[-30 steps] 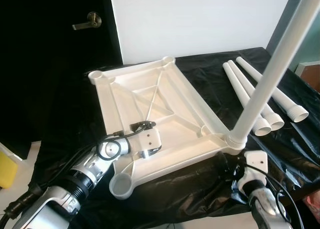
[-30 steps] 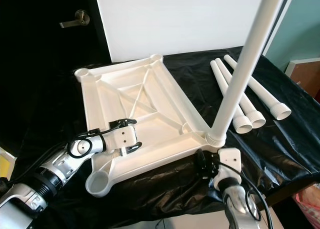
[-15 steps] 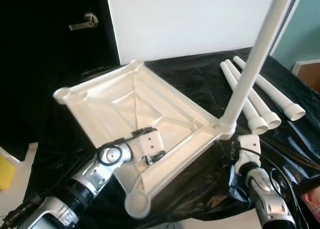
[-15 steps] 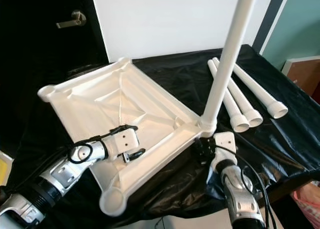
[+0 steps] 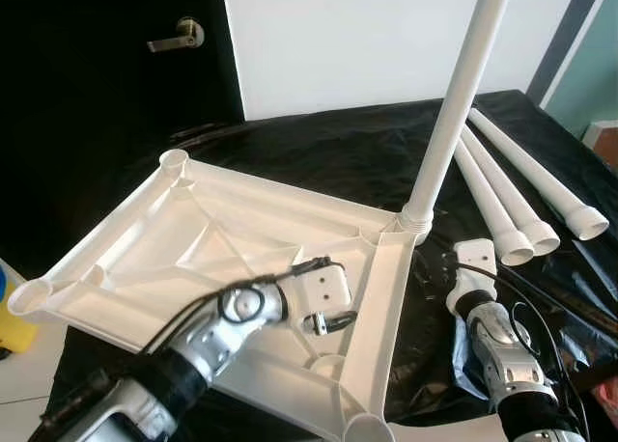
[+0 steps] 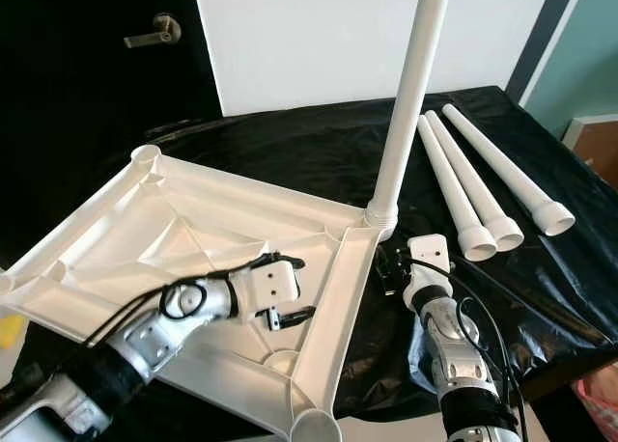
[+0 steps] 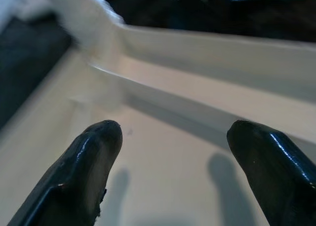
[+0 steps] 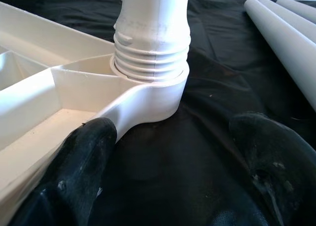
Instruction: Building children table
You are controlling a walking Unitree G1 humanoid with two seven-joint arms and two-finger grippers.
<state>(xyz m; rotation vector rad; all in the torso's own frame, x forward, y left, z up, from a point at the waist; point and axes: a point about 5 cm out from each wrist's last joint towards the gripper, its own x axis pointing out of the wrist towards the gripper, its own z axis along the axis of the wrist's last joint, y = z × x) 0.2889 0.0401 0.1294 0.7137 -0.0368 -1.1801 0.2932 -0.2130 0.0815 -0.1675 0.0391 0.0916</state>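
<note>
Rotated since a second ago, the tabletop (image 5: 193,239) now puts its fitted leg (image 5: 454,104) right of centre frame. Left gripper (image 5: 323,317) and right gripper (image 6: 391,268), fingers spread, hold nothing. Three loose legs (image 6: 483,186) still await fitting.

No text I can read anywhere, white tabletop (image 5: 193,239) bare of labels, screwed-in leg (image 5: 454,114) and loose legs (image 5: 526,196) unmarked, black sheet (image 5: 319,162) plain, no brand or number from my seat.

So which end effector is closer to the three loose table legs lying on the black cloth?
Right. The right end effector sits beside the screwed-in leg's corner, just left of the loose legs. The left end effector rests over the tabletop's underside, farther away.
</note>
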